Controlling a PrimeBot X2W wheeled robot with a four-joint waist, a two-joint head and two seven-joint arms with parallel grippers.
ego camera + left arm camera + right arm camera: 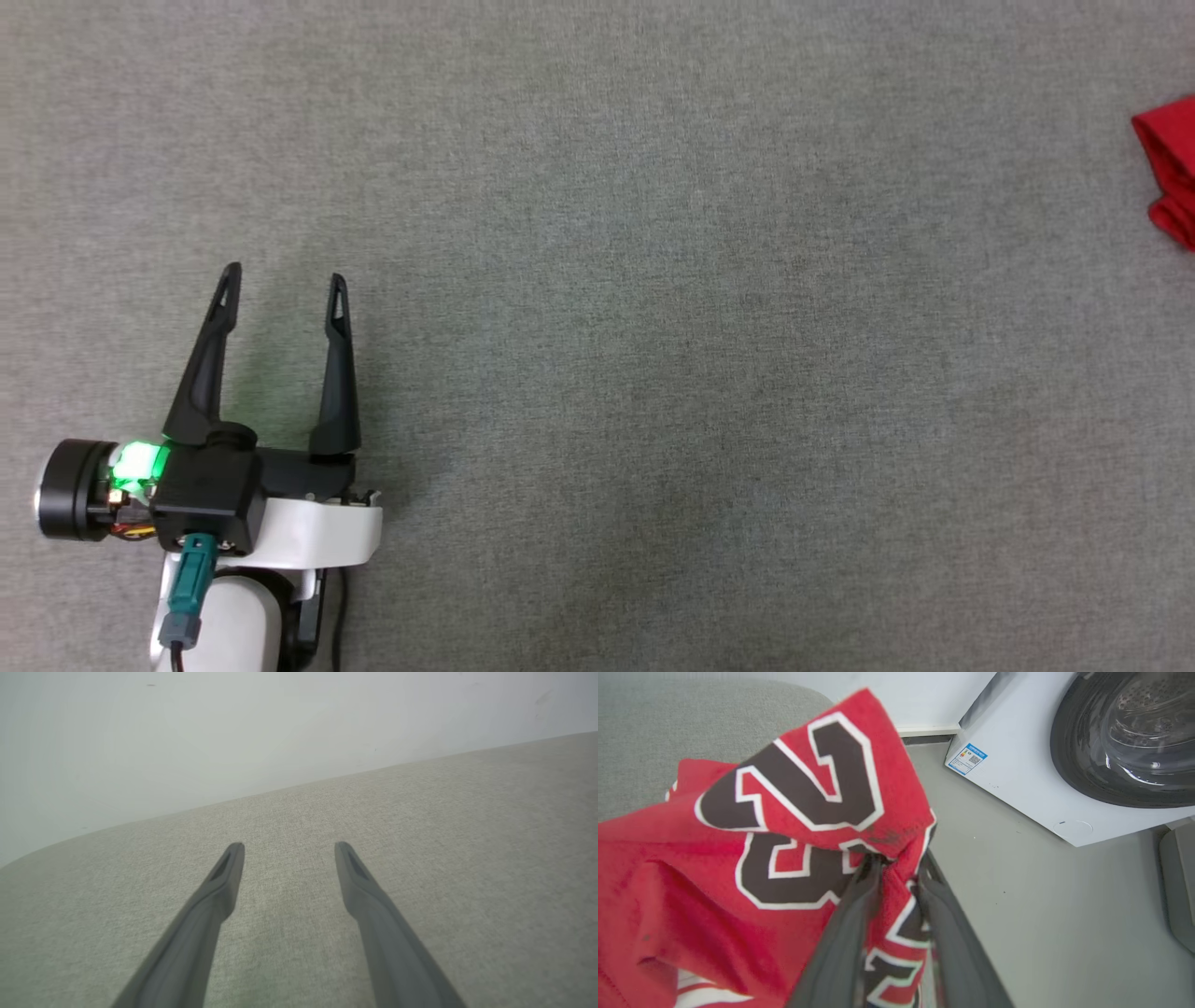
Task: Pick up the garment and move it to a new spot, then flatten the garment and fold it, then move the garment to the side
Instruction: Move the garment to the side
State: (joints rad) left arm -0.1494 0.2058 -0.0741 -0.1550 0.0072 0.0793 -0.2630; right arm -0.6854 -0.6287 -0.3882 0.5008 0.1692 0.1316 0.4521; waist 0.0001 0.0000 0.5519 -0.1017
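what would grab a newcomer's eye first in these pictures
The bright red garment with bold black-and-white lettering, bunched between the fingers of the right gripper in the right wrist view, stands out first. Beyond it, at upper right, sits a white washing machine with a dark round door. In the head view the left gripper hangs open at lower left over a plain grey surface.

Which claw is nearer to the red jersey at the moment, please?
The right claw: it pinches the red jersey. The left claw stands open over the grey surface, far across it from the jersey.
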